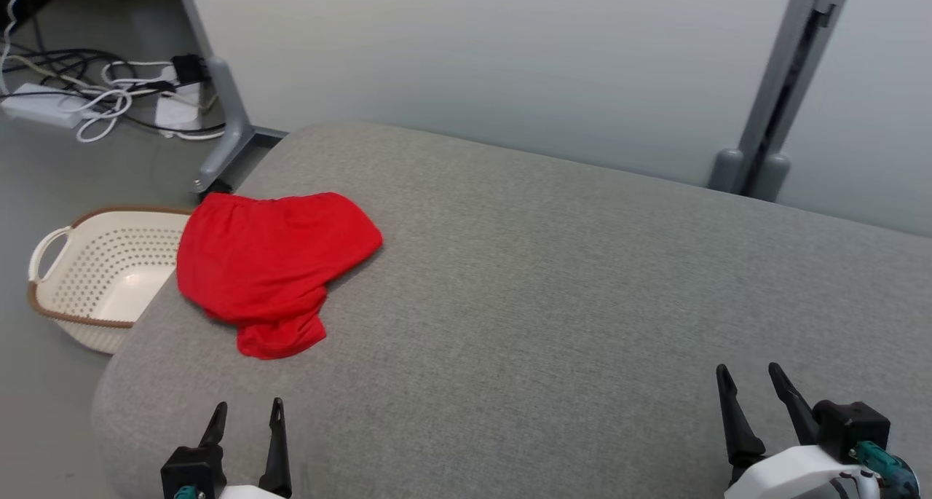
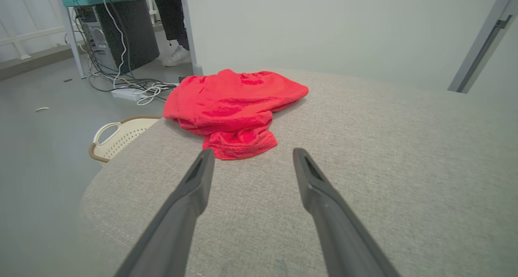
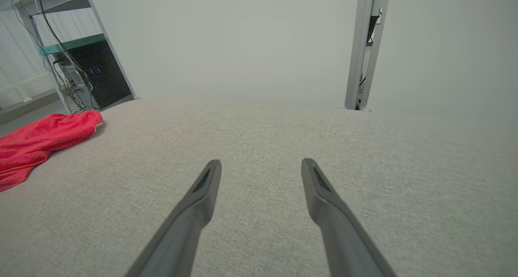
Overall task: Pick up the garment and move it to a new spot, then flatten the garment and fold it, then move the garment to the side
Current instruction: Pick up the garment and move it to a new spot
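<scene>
A red garment (image 1: 269, 266) lies bunched on the left part of the grey padded surface (image 1: 568, 288), close to its left edge. In the left wrist view the garment (image 2: 234, 107) sits just beyond the fingertips. My left gripper (image 1: 247, 410) hovers open near the front left edge, a short way in front of the garment, holding nothing. My right gripper (image 1: 750, 375) stands open at the front right, far from the cloth. From the right wrist view the garment (image 3: 40, 143) shows at the far left, and my right gripper (image 3: 261, 163) is over bare fabric.
A cream perforated basket (image 1: 102, 273) with a brown rim stands on the floor beside the surface's left edge. Cables and a power strip (image 1: 44, 105) lie on the floor at the back left. A grey partition wall (image 1: 473, 62) with metal legs runs behind the surface.
</scene>
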You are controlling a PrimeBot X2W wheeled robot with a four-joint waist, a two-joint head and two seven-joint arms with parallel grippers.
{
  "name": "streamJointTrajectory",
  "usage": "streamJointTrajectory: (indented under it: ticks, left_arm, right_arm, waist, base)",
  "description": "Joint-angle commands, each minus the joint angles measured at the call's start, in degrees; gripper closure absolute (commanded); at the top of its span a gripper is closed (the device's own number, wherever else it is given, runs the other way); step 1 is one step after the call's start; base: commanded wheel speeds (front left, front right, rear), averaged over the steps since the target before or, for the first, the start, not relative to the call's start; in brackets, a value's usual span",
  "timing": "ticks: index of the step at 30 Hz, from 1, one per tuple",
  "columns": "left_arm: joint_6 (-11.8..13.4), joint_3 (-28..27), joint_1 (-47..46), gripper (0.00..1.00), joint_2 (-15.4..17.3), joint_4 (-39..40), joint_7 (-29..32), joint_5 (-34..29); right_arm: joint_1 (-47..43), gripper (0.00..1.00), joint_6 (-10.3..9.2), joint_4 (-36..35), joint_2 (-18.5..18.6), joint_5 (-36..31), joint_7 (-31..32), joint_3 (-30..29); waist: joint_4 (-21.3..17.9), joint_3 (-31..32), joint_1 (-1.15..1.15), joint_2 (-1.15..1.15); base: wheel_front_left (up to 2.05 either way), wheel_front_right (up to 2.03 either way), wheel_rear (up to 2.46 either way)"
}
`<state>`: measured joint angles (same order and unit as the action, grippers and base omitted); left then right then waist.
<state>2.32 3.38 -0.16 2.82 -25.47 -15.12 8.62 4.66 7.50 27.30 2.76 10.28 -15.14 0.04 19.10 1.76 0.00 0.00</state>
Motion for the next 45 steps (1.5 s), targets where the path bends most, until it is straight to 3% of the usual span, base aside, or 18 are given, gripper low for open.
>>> streamJointTrajectory:
  ticks: [1,7,17,24,34,45]
  left_arm:
    - [0.0,-0.71,0.34,0.0,0.21,0.04,0.01,-0.62]
    - [0.39,-3.85,1.36,0.0,0.2,0.32,0.0,-0.26]
    - [-0.16,-5.63,-0.31,0.0,0.18,-0.48,0.0,1.48]
    - [-1.16,-9.13,-5.65,0.0,0.19,-4.31,0.01,4.23]
    - [-2.96,-13.35,-21.03,0.0,2.07,-14.3,-0.03,4.33]
    - [-5.22,-14.15,-33.75,0.0,8.76,-27.53,0.01,2.28]
  right_arm:
    - [0.67,0.0,-0.02,0.13,0.33,0.43,0.0,0.28]
    - [1.71,0.0,-0.02,0.31,0.35,1.22,0.01,3.38]
    - [3.05,0.0,-0.02,0.67,0.38,0.75,0.01,4.44]
    - [4.8,0.0,-0.01,0.13,0.36,-2.09,0.01,3.48]
    - [9.91,0.0,-0.02,-1.47,0.38,-5.3,0.01,1.49]
    - [14.92,0.0,-0.02,-2.94,0.37,-6.94,0.01,-0.87]
  waist:
    - [4.8,-0.35,0.0,0.0]
    - [9.75,-0.49,0.0,0.0]
    - [10.23,-2.28,0.0,0.0]
    - [6.77,-6.48,0.0,0.0]
    - [0.65,-14.44,0.0,0.0]
    - [-5.61,-20.88,0.0,0.0]
  base:
    - [0.0,0.0,0.0]
    - [0.0,0.0,0.0]
    - [0.0,0.0,0.0]
    - [0.0,0.0,0.0]
    - [0.0,0.0,0.0]
    - [0.0,0.0,0.0]
